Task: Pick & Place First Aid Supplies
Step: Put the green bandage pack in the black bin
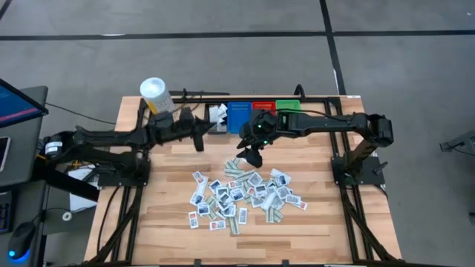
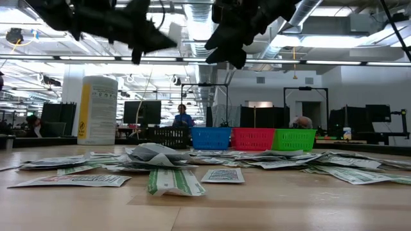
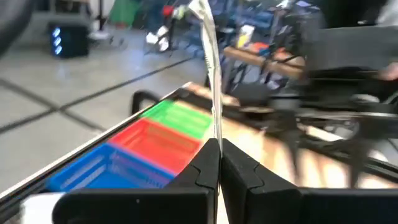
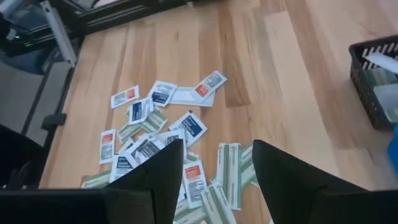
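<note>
Left claw (image 3: 214, 163) pinches one thin packet (image 3: 210, 74) edgewise above the bins (image 1: 252, 113); released askew, it could flutter outside. Right claw (image 4: 214, 165) hangs spread, empty, over the packets (image 1: 245, 194) scattered on the counter (image 1: 334, 237).

blue bin (image 1: 238, 116), red bin (image 1: 263, 108), green bin (image 1: 287, 105), black bin (image 2: 171, 136)
</note>
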